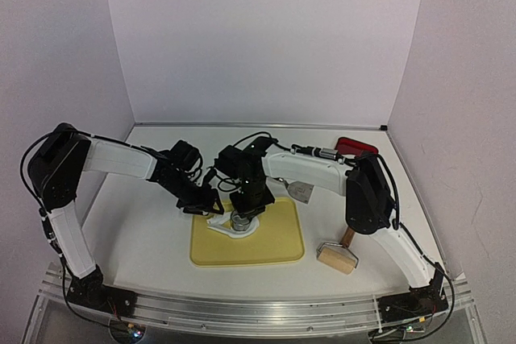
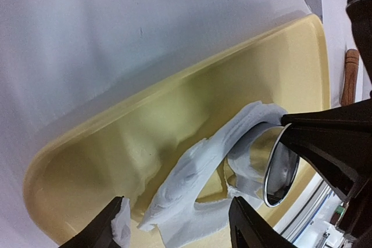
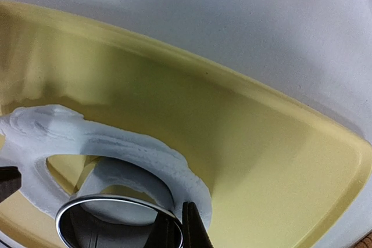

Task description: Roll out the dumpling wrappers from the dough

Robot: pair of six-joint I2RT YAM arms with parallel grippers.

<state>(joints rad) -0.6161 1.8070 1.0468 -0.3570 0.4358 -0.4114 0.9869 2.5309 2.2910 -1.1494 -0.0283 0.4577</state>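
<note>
Your left gripper (image 2: 177,216) hangs low over the yellow cutting board (image 2: 110,155) with its jaws standing well apart. They grip nothing, though a white smear clings to the inner face of one finger (image 2: 104,233).

Directly below and between those fingers lies the dough (image 2: 192,172), a ragged white strip curling across the board with a roundish gap in it. Its far end wraps partly around the steel ring cutter (image 2: 273,172).

Your right gripper (image 3: 177,230) is closed, its fingers pinched together on the rim of that ring cutter, which it holds tilted against the dough. Whether a cut round sits inside the ring cannot be told.

From above, both arms meet at the far-left part of the board, the right gripper just beside the left. The board rests on the white table (image 1: 145,231).

A metal bench scraper (image 1: 301,192) lies just off the board's far right corner. A wooden-handled roller (image 1: 337,257) sits near its near right corner. A red object (image 1: 357,147) lies well apart at the back right.
</note>
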